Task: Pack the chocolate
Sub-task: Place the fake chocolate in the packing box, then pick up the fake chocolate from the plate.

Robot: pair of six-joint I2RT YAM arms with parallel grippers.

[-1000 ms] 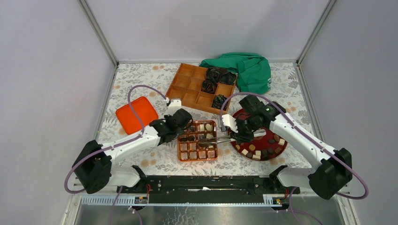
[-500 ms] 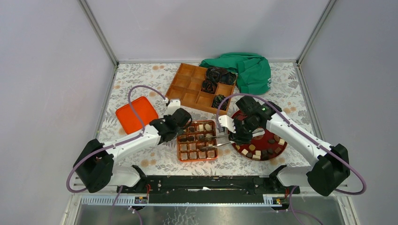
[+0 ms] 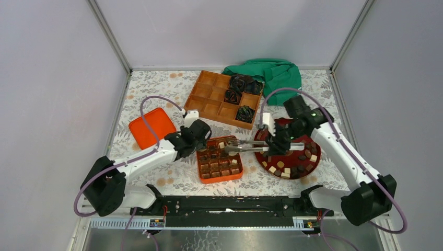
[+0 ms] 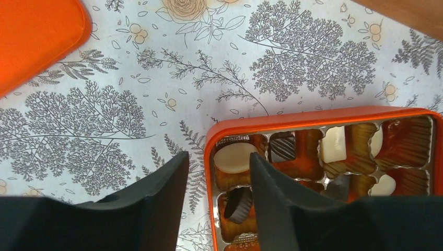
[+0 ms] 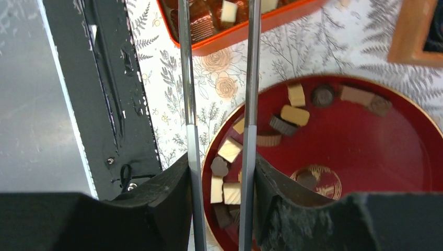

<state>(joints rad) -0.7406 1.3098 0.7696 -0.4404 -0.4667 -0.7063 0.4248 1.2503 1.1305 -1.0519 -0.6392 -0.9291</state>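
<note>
Chocolate (image 5: 294, 114) in dark, tan and cream pieces lies partly in the cells of the orange tray (image 4: 313, 112) at centre frame and partly on the red plate (image 5: 376, 146) to its right. At far left an orange lid (image 3: 152, 127) lies apart on the desk, probably so the tray is open for filling. The left gripper (image 4: 218, 157) has its fingers spread astride the tray's corner wall, one outside, one over a cell, gripping nothing; likely posted to steady the tray. The right gripper (image 5: 220, 157) presses its fingers on metal tongs (image 5: 186, 78), which reach left over the tray. Whether their tips carry a piece cannot be told.
</note>
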